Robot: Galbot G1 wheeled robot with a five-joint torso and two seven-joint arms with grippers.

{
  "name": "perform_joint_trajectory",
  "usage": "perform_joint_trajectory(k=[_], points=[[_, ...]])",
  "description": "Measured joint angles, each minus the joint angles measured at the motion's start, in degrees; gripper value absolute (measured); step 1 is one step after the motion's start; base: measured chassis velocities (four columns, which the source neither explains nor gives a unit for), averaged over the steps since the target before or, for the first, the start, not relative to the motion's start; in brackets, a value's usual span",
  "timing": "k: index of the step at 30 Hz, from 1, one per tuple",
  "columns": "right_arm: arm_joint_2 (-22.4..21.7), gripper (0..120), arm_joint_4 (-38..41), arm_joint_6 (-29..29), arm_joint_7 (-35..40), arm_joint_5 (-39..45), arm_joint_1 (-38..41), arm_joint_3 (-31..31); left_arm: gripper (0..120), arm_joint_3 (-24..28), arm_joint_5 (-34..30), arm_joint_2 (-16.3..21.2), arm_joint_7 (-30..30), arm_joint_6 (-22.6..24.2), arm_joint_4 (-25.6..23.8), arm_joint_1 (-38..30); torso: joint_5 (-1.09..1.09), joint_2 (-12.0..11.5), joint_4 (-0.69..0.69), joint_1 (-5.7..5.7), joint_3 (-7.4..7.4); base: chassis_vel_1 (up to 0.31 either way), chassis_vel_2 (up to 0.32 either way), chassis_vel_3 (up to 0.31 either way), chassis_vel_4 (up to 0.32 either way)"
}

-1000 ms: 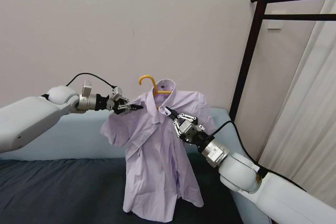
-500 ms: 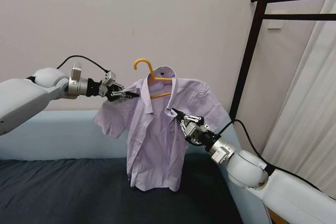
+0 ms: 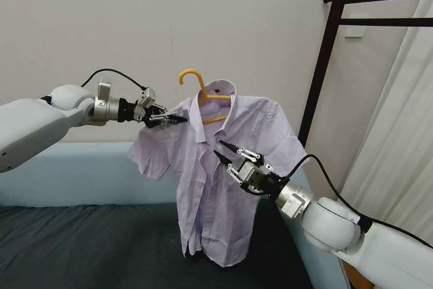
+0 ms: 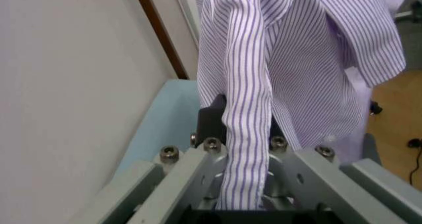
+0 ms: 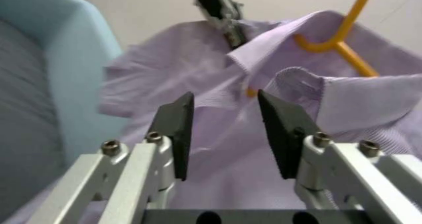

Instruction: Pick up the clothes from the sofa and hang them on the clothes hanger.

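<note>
A lilac striped shirt (image 3: 216,187) hangs in the air on a yellow hanger (image 3: 201,93) above the sofa. My left gripper (image 3: 168,119) is shut on the shirt's shoulder. In the left wrist view a fold of the shirt (image 4: 247,110) runs down between the left gripper's (image 4: 245,150) fingers. My right gripper (image 3: 224,154) is open just in front of the shirt's chest, its fingers (image 5: 179,122) spread with nothing between them. The right wrist view looks up at the collar, the hanger (image 5: 343,41) and the left gripper (image 5: 224,14).
A dark wooden clothes rack (image 3: 323,65) stands to the right of the shirt, with a pale curtain (image 3: 399,153) beyond it. Below is the sofa, with a light blue back (image 3: 67,174) and a dark seat (image 3: 81,241). A plain wall is behind.
The shirt on its hanger has risen and shifted right toward the rack with my left gripper. My right gripper has stayed low in front of the shirt.
</note>
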Motion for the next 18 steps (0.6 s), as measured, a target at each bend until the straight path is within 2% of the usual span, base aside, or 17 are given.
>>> perform_joint_trajectory(k=[4, 6, 7, 8, 9, 11, 12, 13, 15, 16, 18], points=[[-3.8, 55, 4.1, 0.7, -3.8, 7.8, -4.9, 4.2, 1, 0.1, -0.5, -0.9, 0.7, -0.1, 1.5, -0.6, 0.01, 0.0, -0.05, 0.00, 0.00, 0.000, 0.000, 0.000, 0.000], [-6.6, 67, 6.9, 0.1, -6.0, 15.2, -9.2, 10.8, 1, 0.1, -0.5, -1.1, 1.5, -0.3, 2.0, -0.7, 0.00, 0.0, -0.05, 0.00, 0.00, 0.000, 0.000, 0.000, 0.000], [-6.6, 67, 6.9, 0.1, -6.0, 15.2, -9.2, 10.8, 1, 0.1, -0.5, -1.1, 1.5, -0.3, 2.0, -0.7, 0.00, 0.0, -0.05, 0.00, 0.00, 0.000, 0.000, 0.000, 0.000], [-7.3, 68, 7.3, -1.4, -6.4, 18.2, -10.3, 14.0, 1, 0.1, -0.5, -1.0, 2.0, -0.4, 1.8, -0.7, 0.01, 0.0, -0.05, -0.01, 0.00, 0.000, 0.000, 0.000, 0.000], [-8.1, 75, 7.1, -3.7, -6.7, 22.1, -10.7, 17.8, 1, 0.0, -0.5, -0.8, 2.7, -0.5, 1.5, -0.5, 0.02, 0.0, -0.03, 0.00, 0.00, 0.000, 0.000, 0.000, 0.000], [-9.5, 81, 5.8, -6.6, -8.2, 28.2, -9.3, 21.4, 1, -0.3, -0.4, -0.5, 3.3, -0.5, 1.0, -0.1, 0.01, 0.0, -0.01, -0.01, 0.00, 0.000, 0.000, 0.000, 0.000], [-9.5, 81, 5.8, -6.6, -8.2, 28.2, -9.3, 21.4, 1, -0.3, -0.4, -0.5, 3.3, -0.5, 1.0, -0.1, 0.01, 0.0, -0.01, -0.01, 0.00, 0.000, 0.000, 0.000, 0.000], [-11.5, 88, 3.8, -9.6, -12.7, 35.4, -7.4, 25.5, 1, -1.0, -0.3, -0.3, 3.6, -0.7, 0.5, 0.5, -0.01, 0.0, 0.02, 0.00, 0.00, 0.000, 0.000, 0.000, 0.000], [-13.5, 97, 2.0, -12.6, -18.0, 40.8, -5.7, 30.1, 1, -2.1, 0.1, -0.4, 3.8, -0.9, 0.2, 1.3, -0.02, 0.0, 0.01, 0.00, 0.00, 0.000, 0.000, 0.000, 0.000], [-14.5, 99, 1.4, -14.0, -19.8, 42.9, -5.2, 32.4, 1, -2.7, 0.5, -1.1, 4.1, -1.0, 0.4, 1.8, -0.01, 0.0, 0.03, 0.00, 0.00, 0.000, 0.000, 0.000, 0.000], [-14.9, 99, 1.2, -14.5, -20.1, 43.5, -5.0, 33.2, 1, -2.9, 0.6, -1.5, 4.3, -1.1, 0.6, 1.9, -0.01, 0.0, 0.03, 0.00, 0.00, 0.000, 0.000, 0.000, 0.000]])
